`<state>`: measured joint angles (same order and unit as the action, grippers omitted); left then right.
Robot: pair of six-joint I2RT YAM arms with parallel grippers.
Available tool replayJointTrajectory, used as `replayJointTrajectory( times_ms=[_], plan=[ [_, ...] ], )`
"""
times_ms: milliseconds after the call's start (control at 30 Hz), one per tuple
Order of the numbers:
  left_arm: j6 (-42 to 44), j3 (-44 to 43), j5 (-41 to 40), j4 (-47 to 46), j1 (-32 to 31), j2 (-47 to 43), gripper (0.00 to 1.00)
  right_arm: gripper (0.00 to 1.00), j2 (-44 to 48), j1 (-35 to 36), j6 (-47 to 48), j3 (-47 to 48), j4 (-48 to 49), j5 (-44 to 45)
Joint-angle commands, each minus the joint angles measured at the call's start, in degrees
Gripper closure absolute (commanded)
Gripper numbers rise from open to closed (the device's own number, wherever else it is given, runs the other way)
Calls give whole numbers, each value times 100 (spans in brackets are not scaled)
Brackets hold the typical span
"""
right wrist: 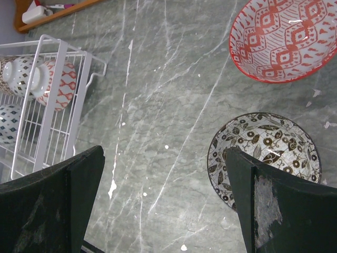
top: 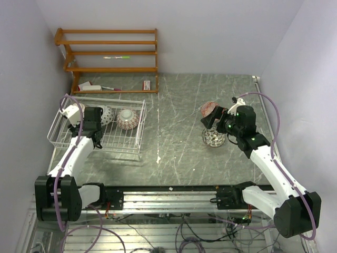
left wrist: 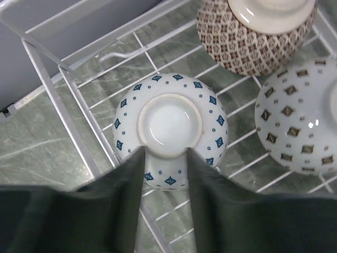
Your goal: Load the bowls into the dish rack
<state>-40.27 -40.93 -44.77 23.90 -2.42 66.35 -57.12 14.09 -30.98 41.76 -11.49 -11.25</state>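
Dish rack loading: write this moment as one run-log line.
rack: part loaded | left gripper: over blue bowl | right gripper: open, empty | table: red bowl, black-white bowl

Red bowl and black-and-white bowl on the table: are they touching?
Apart. The right wrist view shows bare table between the red bowl and the black-and-white bowl.

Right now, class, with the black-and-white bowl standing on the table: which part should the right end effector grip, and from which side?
The rim, from above. The black-and-white bowl stands mouth up, so its thin wall is exposed: probably one finger inside, one outside. The open right end effector hangs above its edge, and the red bowl lies apart.
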Motion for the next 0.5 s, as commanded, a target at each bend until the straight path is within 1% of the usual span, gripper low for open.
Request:
replayJointTrajectory(
  times_ms=[0, 200, 333, 467],
  plan=[
    [100, -14, -149, -511, 348, 6, 64, 1, -10, -31, 108, 50, -74, -25],
    [258, -102, -173, -805, 606, 326, 63, 1, 12, -33, 110, 43, -132, 48],
    [283, -139, -29, -906, 831, 473, 63, 1, 42, -30, 97, 43, -173, 112],
    [266, -214, -25, -906, 933, 503, 55, 1, 35, -37, 97, 20, -174, 158]
  ],
)
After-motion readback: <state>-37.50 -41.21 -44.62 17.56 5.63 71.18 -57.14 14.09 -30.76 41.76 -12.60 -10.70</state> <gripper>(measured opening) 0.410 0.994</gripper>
